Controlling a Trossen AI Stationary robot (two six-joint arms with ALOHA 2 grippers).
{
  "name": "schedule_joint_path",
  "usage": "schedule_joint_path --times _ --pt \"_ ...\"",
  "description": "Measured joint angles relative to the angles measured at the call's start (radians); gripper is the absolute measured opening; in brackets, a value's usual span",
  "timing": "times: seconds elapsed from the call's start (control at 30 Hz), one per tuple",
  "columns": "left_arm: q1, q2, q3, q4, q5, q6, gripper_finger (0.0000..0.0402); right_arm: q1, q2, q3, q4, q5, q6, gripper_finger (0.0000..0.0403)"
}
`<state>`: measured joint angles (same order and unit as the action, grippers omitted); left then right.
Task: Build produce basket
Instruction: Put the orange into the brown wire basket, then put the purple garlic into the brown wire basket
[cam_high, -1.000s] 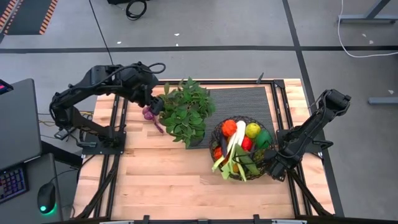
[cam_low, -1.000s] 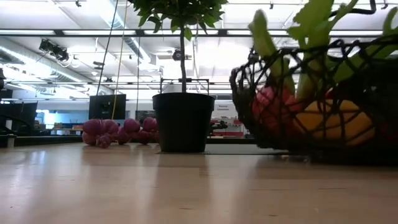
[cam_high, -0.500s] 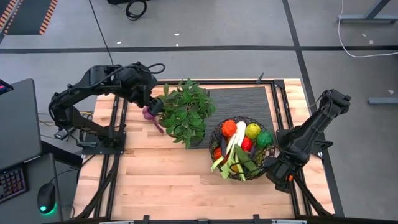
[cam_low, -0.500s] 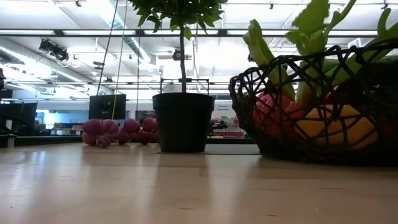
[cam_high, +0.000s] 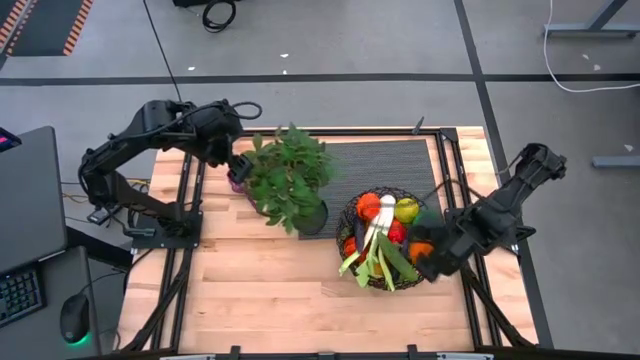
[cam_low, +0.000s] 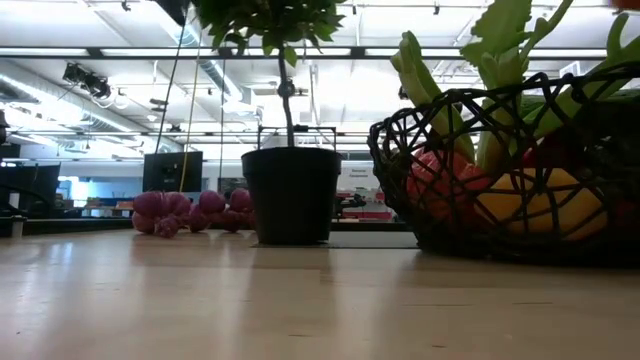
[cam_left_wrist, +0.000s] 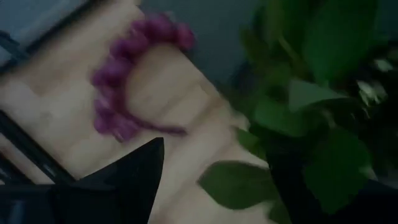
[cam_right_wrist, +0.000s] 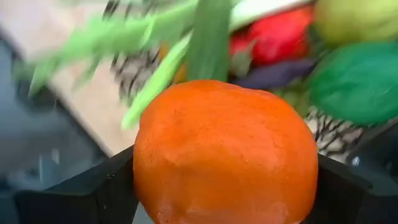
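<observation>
The wire basket (cam_high: 385, 238) stands right of centre, holding a leek, a lemon, a lime, red pieces and an orange tomato. My right gripper (cam_high: 425, 255) hovers over its right rim, shut on another orange tomato (cam_right_wrist: 227, 143). Purple onions (cam_high: 237, 181) lie on the wood at the far left, beside the potted plant (cam_high: 290, 180); they also show in the left wrist view (cam_left_wrist: 124, 81). My left gripper (cam_high: 236, 160) is open above the onions, at the edge of the plant's leaves. My right gripper pinches the orange tomato's two opposite sides (cam_right_wrist: 146, 168) between its two fingers, coming steeply from above. The tomato fills the gap and hangs clear over the basket's right rim. My left gripper stands among the plant's outer leaves (cam_left_wrist: 236, 183); whether it touches them I cannot tell.
A black ribbed mat (cam_high: 385, 165) lies at the far middle, behind the basket. The plant's black pot (cam_low: 293, 195) stands between onions and basket. Bare wood (cam_high: 270, 290) stretches along the near side. Metal rails (cam_high: 190, 220) run down both sides of the table.
My right gripper has risen from beside the basket's near right side, carrying the orange tomato up and over the basket's right rim, tipping steeper as it went. The plant's crown has swung toward the table's left, and its pot has shifted a little that way.
</observation>
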<state>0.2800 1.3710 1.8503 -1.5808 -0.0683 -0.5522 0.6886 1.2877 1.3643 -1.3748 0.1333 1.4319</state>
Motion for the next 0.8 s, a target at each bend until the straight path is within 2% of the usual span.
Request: schedule_joint_path --times 0.1,0.27,0.47,0.8 --pt "0.045 -0.025 -0.027 0.006 -0.026 0.047 0.0288 -0.038 0.001 -0.031 -0.004 0.031 0.051 0.0350" --pt "0.142 -0.036 -0.027 0.011 -0.029 0.096 0.0288 -0.068 0.006 -0.090 0.028 -0.054 0.093 0.0356" --pt "0.266 -0.040 -0.026 0.010 -0.038 0.183 0.0288 -0.067 0.006 -0.108 0.025 -0.070 0.187 0.0380" --pt "0.521 0.055 -0.027 0.010 -0.016 0.337 0.0288 -0.067 0.006 -0.108 0.014 -0.048 0.234 0.0398"
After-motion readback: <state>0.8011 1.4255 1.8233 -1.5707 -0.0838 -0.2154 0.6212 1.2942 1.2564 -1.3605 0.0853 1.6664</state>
